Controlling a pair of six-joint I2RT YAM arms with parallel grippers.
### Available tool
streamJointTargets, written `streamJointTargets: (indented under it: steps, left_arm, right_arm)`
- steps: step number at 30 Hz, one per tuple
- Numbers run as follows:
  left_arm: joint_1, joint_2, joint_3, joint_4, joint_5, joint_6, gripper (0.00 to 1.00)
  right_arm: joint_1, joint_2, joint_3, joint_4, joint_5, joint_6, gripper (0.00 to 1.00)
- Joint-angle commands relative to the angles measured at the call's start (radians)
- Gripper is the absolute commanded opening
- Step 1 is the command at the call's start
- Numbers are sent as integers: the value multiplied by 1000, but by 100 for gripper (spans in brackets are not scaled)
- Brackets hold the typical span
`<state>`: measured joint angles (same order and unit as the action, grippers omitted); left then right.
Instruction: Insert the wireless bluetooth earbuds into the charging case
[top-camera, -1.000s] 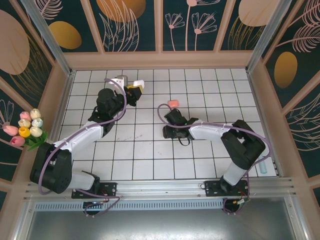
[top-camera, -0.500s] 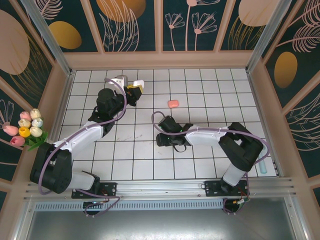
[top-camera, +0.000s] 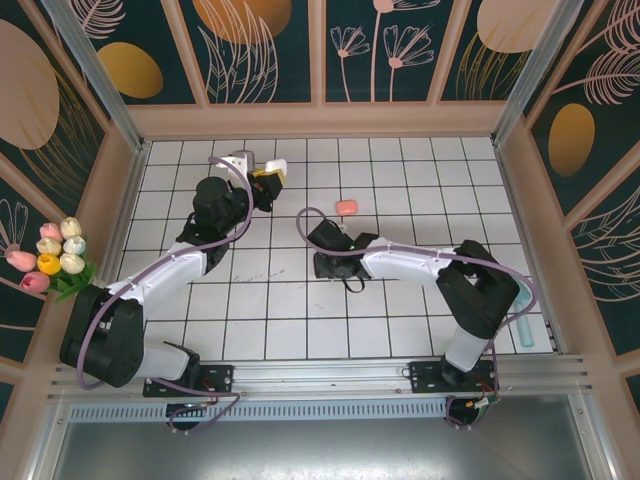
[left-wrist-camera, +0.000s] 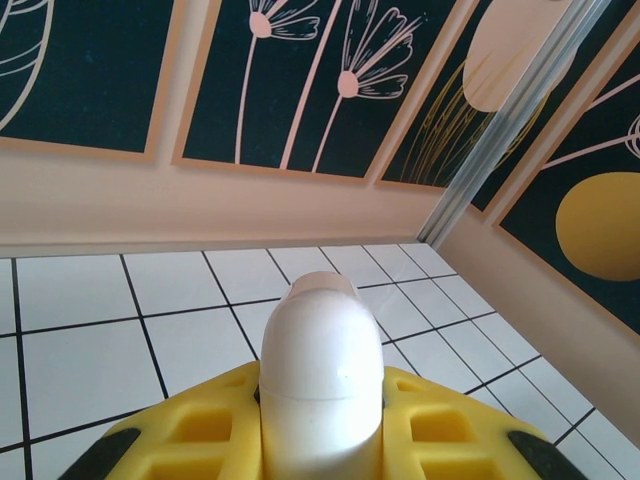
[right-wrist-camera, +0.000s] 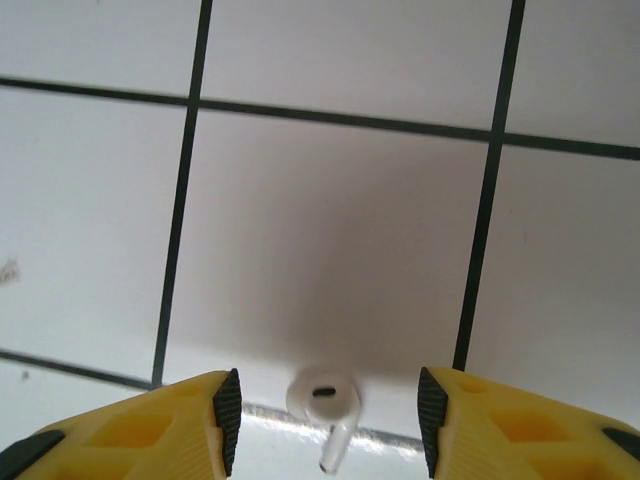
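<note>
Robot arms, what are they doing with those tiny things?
They are putting earbuds away. The left hand grips a white case toward the back. The right hand is down low over the tiles, open, with a white earbud lying between its fingers, not grabbed yet. A small pink thing lies farther back.
</note>
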<state>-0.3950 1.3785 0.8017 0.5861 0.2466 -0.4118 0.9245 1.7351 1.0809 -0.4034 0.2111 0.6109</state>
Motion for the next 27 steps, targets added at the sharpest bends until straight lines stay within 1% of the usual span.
streamJointTargets:
  steps: [1,8,17,27]
  left_arm:
    - [-7,-31,1,12,-22,19,0]
    - [-7,-26,11,4,-32,27,0]
    - [-7,-20,16,9,-28,27,0]
    - [-7,-18,18,10,-23,25,0]
  right_arm:
    - [27,68,60,-135,81,76,53]
    - [72,169,132,-198,126,158,53]
    - [83,213,159,-218,162,162,51]
    - [73,193,121,-196,155,151,42]
